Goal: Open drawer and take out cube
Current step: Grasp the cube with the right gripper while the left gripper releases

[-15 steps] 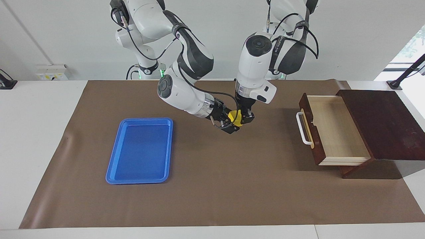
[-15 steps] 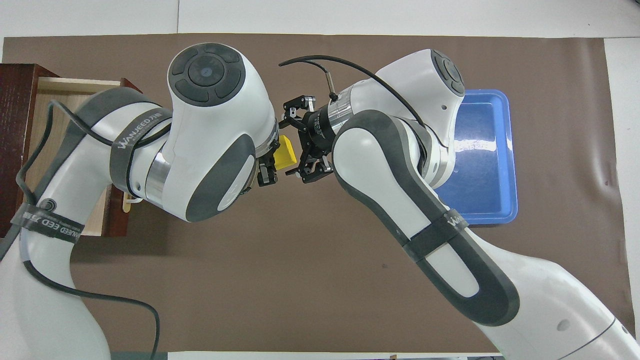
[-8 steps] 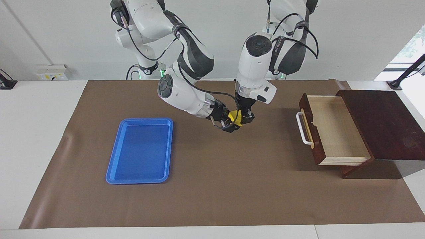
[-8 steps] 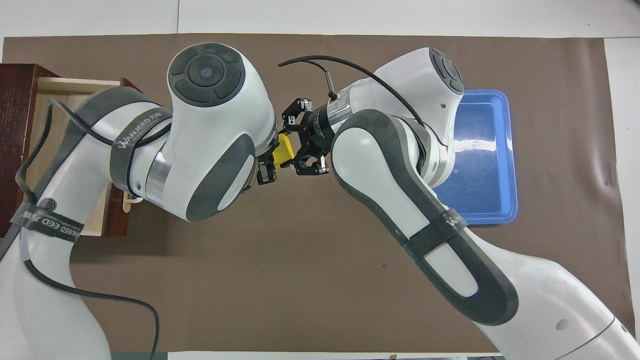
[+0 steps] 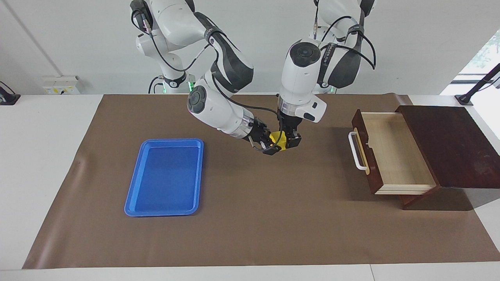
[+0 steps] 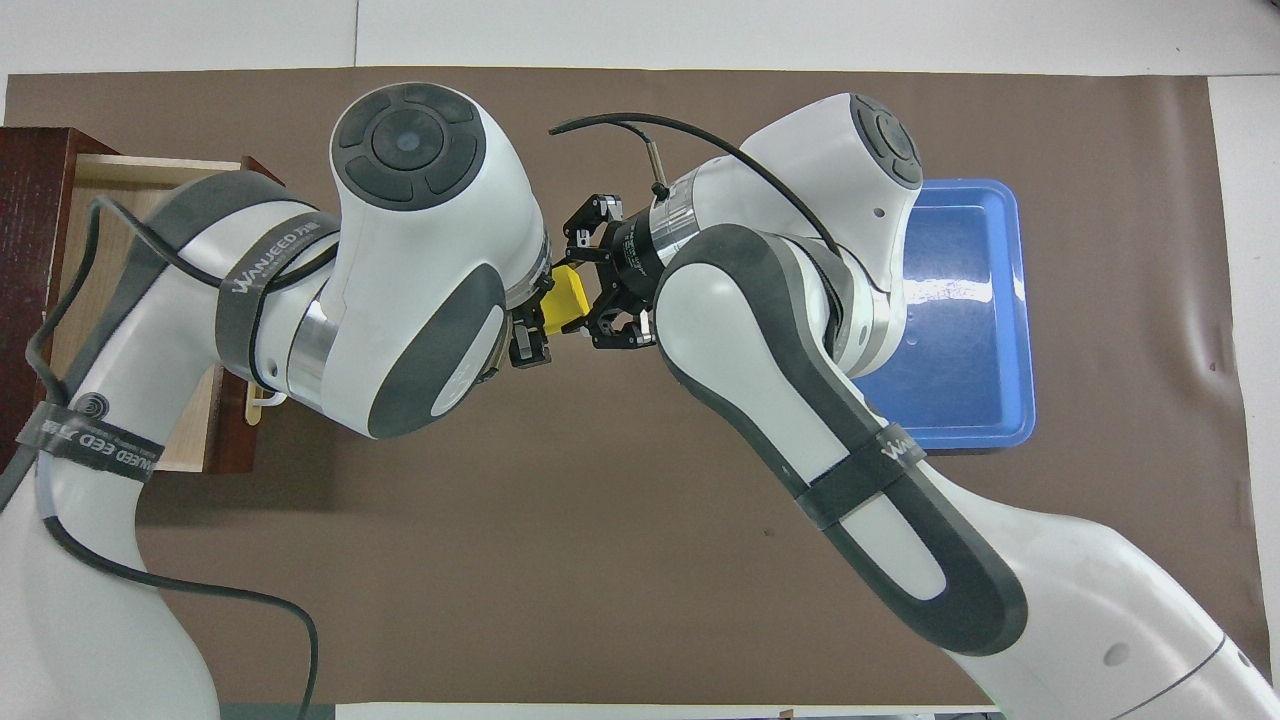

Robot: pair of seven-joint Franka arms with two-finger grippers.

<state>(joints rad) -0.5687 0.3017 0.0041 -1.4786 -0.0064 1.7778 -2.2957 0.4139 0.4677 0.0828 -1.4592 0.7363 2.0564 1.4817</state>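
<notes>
Above the brown mat (image 5: pixel 250 218), the left gripper (image 5: pixel 288 141) opens while the right gripper (image 5: pixel 268 145) clasps the cube (image 5: pixel 278 137).

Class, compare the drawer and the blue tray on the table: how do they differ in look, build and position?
The drawer is pale wood inside with a dark reddish-brown front and white handle; the tray is plain blue all over. The drawer has tall walls; the tray only a low rim. The drawer sits toward the left arm's end, the tray toward the right arm's. Both are rectangular and show nothing inside.
</notes>
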